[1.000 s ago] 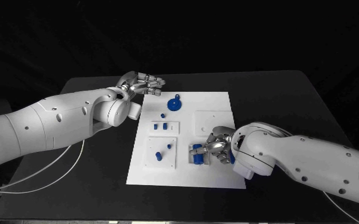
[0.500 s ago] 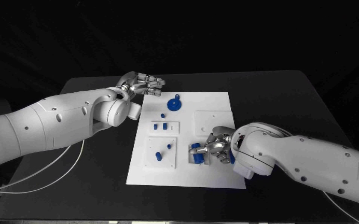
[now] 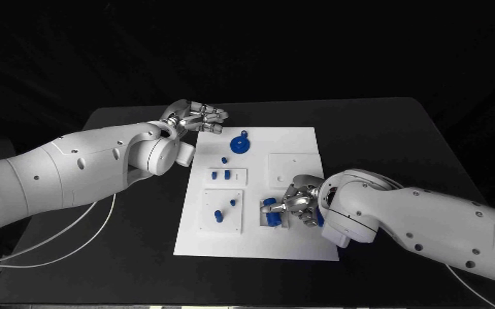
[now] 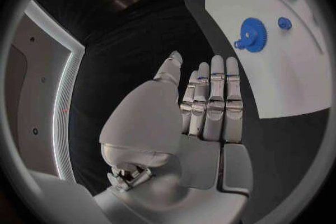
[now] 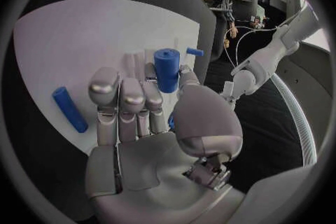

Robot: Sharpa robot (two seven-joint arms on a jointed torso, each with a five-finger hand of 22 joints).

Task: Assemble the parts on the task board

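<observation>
Task board sits mid-frame in head view, white plate on black table. Right hand is over the board's lower right area, thumb + fingers pinching a blue cylinder peg; right wrist view shows the peg upright, clamped between thumb and the curled fingers, other fingers pressed side by side. Another blue peg lies flat on the board just beside that hand. Head view: more blue bits under/next to the hand at lower centre, can't tell which slot they sit in. Blue gear lies on upper left part of board, small blue stud just below it, two short blue pieces in the small plate left of centre, another blue piece lower left. Left hand hovers off the board's upper left corner over the table, holding nothing, fingers straight + pressed together, per left wrist view.
</observation>
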